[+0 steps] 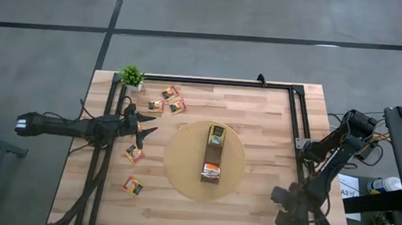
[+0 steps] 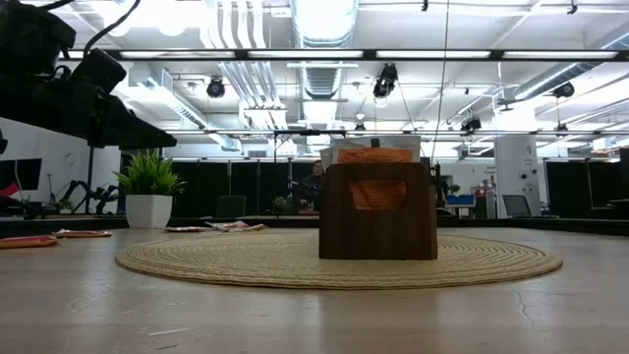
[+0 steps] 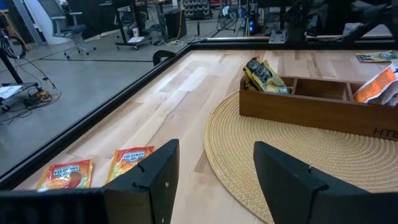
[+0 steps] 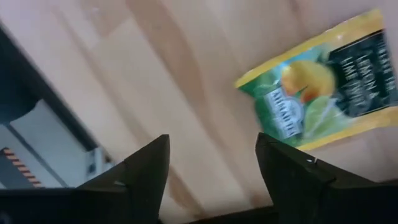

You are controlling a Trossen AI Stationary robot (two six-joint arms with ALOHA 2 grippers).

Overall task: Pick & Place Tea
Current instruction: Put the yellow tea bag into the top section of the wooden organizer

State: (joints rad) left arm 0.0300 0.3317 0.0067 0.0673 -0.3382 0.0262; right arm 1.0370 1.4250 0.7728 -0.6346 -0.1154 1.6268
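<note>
My left gripper [image 1: 150, 127] hangs just off the left rim of the round woven mat [image 1: 183, 164], jaws wide and empty, pointing across the mat at the long brown box [image 1: 212, 154]. The box's long axis runs crosswise to my reach.

Most of the loose tea lies off the left side of the mat. One orange sachet [image 1: 134, 153] is nearest, just off the mat's left rim, slightly back of my fingertips and toward the table's front edge. A second orange sachet [image 1: 133, 186] lies farther that way, and three more [image 1: 170, 92] sit off the mat's far-left rim.

My right gripper [image 1: 287, 216] is well off the mat's near-right side, jaws spread with nothing between them. A green-and-yellow sachet [image 4: 323, 87] lies flat on the wood ahead of it. I judge the left arm better placed for the nearest orange one.
</note>
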